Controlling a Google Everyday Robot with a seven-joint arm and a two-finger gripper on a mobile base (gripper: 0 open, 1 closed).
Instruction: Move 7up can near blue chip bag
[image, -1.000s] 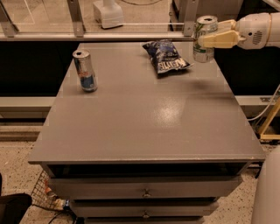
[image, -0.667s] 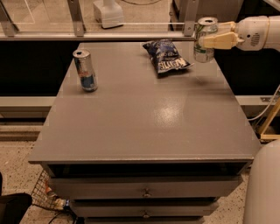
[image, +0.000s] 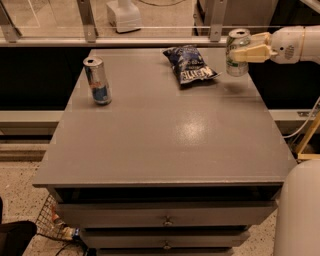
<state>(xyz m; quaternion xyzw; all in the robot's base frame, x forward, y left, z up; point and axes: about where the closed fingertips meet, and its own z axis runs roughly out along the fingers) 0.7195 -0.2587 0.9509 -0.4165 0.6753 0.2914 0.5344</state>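
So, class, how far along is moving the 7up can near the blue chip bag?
Done: the end effector grips the 7up can. In hand: it holds the can above the table, close beside the blue chip bag. Left: setting it down, releasing.

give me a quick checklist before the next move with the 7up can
1. Tool shut on the 7up can, over the table's far right corner: ok.
2. Can upright in the grip: ok.
3. Can close to the blue chip bag, just to its right and not touching: ok.
4. Bare table under the can for setting down: ok.
5. Can resting on the table: not ok, it looks held just above.
6. Silver-and-blue can out of the way, far left: ok.
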